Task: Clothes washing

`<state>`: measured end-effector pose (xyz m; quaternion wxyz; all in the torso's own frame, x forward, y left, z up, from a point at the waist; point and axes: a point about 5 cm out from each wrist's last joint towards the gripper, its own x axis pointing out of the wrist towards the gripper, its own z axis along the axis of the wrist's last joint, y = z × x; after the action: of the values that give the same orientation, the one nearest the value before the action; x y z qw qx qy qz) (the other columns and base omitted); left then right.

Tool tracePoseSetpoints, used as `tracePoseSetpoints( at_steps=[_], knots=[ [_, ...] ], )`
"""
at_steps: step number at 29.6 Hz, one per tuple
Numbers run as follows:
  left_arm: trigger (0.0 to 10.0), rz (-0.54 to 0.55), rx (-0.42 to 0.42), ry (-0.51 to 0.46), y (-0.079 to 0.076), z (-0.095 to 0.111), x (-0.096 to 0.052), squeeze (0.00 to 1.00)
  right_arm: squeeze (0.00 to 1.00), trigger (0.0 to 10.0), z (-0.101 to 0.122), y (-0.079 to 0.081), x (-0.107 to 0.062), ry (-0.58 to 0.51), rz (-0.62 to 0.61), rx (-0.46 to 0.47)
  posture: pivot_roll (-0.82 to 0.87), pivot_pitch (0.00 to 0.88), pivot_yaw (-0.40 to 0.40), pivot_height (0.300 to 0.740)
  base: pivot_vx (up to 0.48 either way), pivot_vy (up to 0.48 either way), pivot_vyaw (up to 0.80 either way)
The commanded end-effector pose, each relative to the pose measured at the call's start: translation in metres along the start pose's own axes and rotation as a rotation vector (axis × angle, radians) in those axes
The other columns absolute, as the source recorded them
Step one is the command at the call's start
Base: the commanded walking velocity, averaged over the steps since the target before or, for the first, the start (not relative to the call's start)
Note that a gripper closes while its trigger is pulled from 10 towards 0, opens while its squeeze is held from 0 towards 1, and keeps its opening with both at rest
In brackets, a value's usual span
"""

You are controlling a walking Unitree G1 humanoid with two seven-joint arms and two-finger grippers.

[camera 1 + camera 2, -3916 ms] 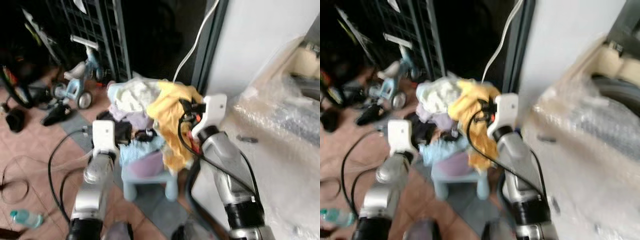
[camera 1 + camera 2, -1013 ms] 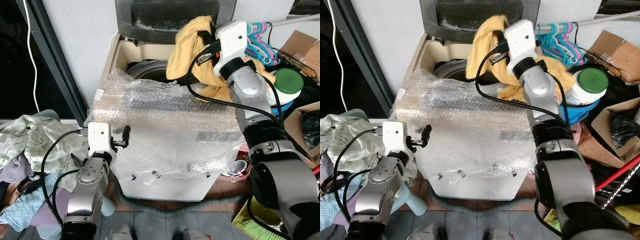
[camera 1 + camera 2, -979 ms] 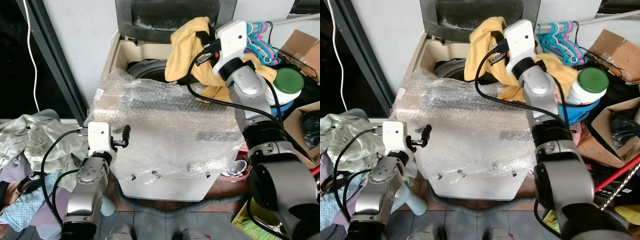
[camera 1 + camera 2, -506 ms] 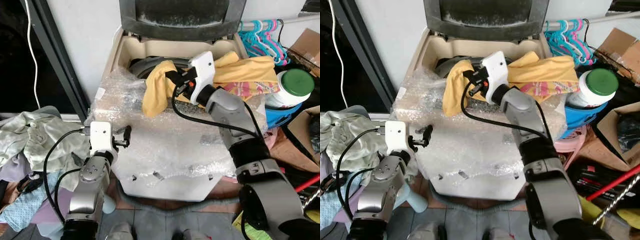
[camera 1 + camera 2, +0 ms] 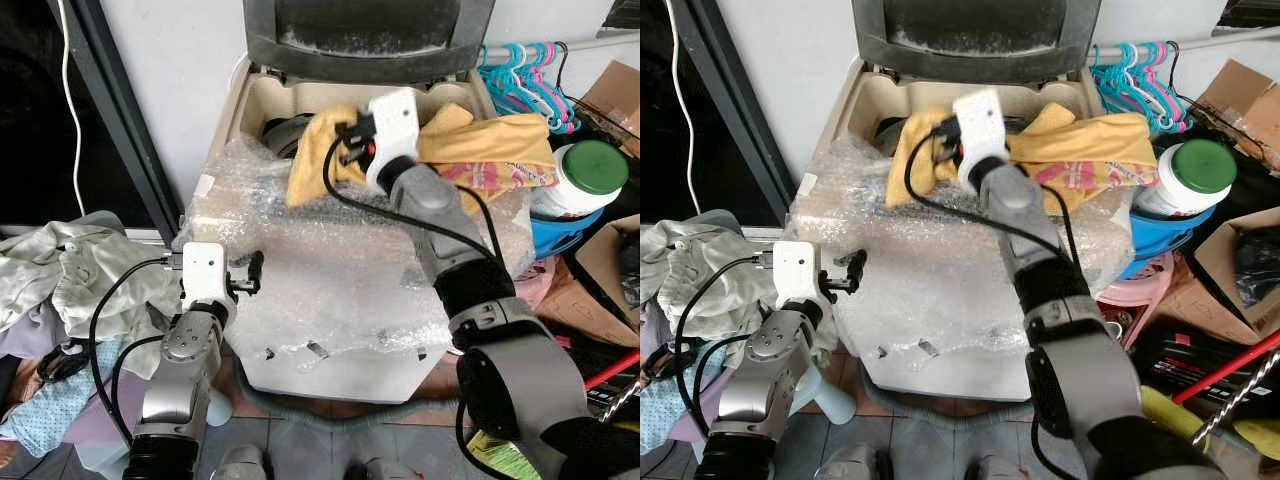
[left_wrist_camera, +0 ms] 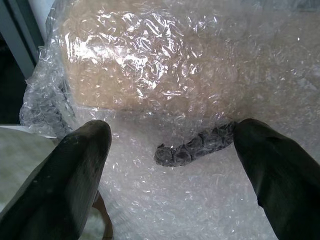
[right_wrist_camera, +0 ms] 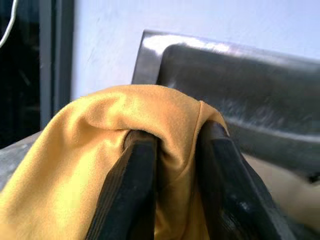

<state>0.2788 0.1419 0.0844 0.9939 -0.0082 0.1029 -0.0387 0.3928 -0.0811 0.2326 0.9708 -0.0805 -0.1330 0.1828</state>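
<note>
A top-loading washing machine wrapped in bubble wrap stands before me with its dark lid raised. A yellow garment lies across the open tub and its right rim. My right gripper is shut on a fold of the yellow garment and holds it over the tub opening, near the lid. My left gripper is open and holds nothing. It hovers by the front left corner of the washer, with its fingers pointing at the bubble wrap.
A heap of pale clothes lies on a small stool at the left beside a dark door frame. To the right stand a green-lidded jar, a blue basin, coloured hangers and cardboard boxes.
My right gripper brought the yellow garment up from the heap of clothes and over to the tub opening. The left arm has moved a short way.
</note>
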Motion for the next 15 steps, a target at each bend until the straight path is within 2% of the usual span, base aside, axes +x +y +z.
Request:
tracePoseSetpoints(
  at_steps=[1,6,8,12,14,15],
  knots=[
    [10.0,0.0,0.008,0.002,-0.001,0.0,0.001,0.0,1.0,10.0,0.016,-0.003,0.001,-0.088,-0.022,-0.067,-0.05,0.0,-0.007,0.74,0.0,0.0,0.0],
    [10.0,0.003,0.008,0.006,-0.001,-0.001,0.0,0.0,1.0,10.0,0.012,-0.016,-0.008,-0.097,-0.047,-0.146,-0.05,0.0,-0.008,0.74,0.0,0.0,0.0],
    [10.0,0.004,0.008,0.009,-0.002,-0.001,0.001,0.0,1.0,10.0,-0.004,-0.024,-0.017,-0.019,0.001,-0.183,-0.06,0.0,-0.007,0.74,0.0,0.0,0.0],
    [10.0,-0.001,0.008,0.014,-0.002,-0.002,0.001,0.0,1.0,10.0,-0.031,-0.023,-0.03,0.123,0.111,-0.203,-0.07,0.0,0.0,0.74,0.0,0.0,0.0],
    [10.0,-0.011,0.011,0.017,-0.004,-0.003,0.003,0.0,1.0,10.0,-0.061,-0.02,-0.046,0.285,0.2,-0.228,-0.08,0.0,0.004,0.74,0.0,0.0,0.0],
    [10.0,-0.013,0.012,0.017,-0.005,-0.003,0.003,0.0,1.0,10.0,-0.065,-0.02,-0.05,0.311,0.217,-0.224,-0.08,0.0,0.004,0.74,0.0,0.0,0.0]
  ],
)
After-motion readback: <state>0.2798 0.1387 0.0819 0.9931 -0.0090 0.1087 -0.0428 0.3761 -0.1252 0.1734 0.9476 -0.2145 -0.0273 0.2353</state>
